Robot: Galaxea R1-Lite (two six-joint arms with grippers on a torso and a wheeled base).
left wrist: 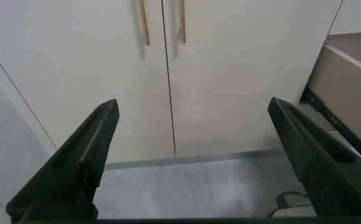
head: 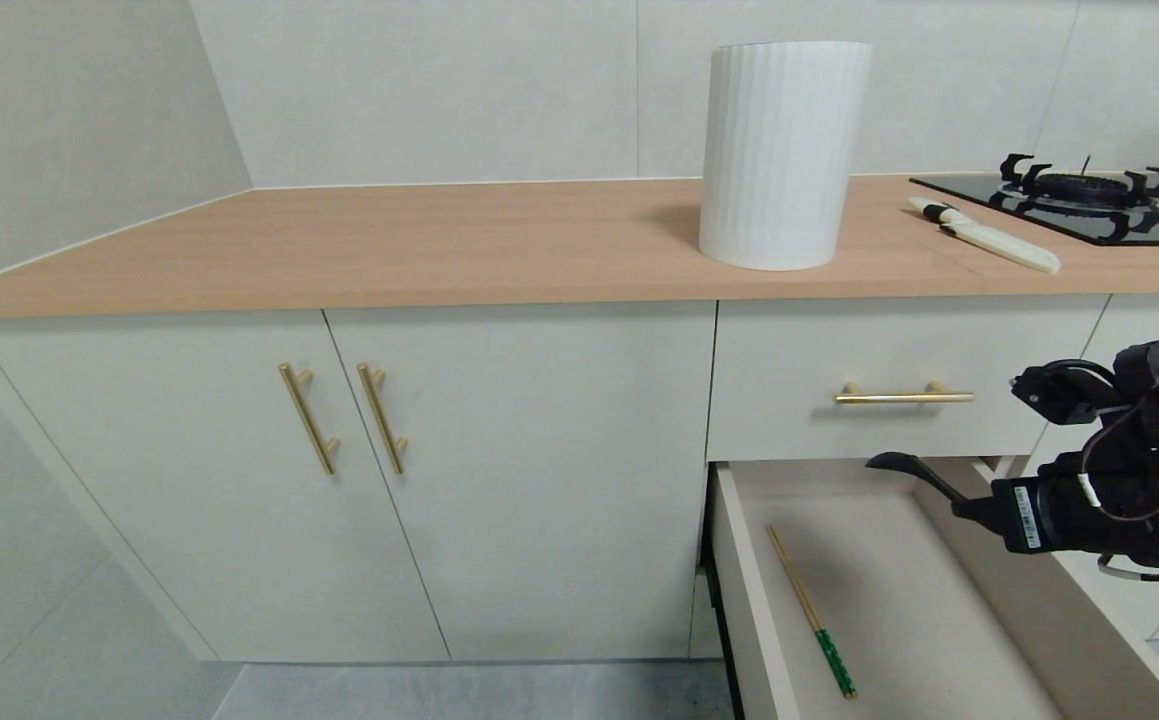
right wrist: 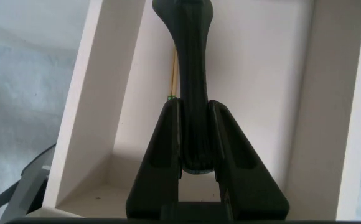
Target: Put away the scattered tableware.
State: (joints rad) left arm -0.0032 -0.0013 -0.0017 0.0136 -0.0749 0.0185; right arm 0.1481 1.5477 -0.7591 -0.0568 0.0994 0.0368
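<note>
The right pincer [right wrist: 196,109] is closed tight on a black utensil [right wrist: 190,50] above the open drawer [head: 739,560], right of the chopsticks [head: 809,610]. Released this high, it may bounce or strike the drawer wall. The left pincer [left wrist: 193,109] is wide open, empty

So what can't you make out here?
Black curved utensil: working end cut off by right wrist view's top edge, too small in head view.
Wooden green-tipped chopsticks: mostly behind that utensil, right wrist view.
Open white drawer: front cut off by head view's bottom edge.
Black gas hob: cut by head view's right edge.
</note>
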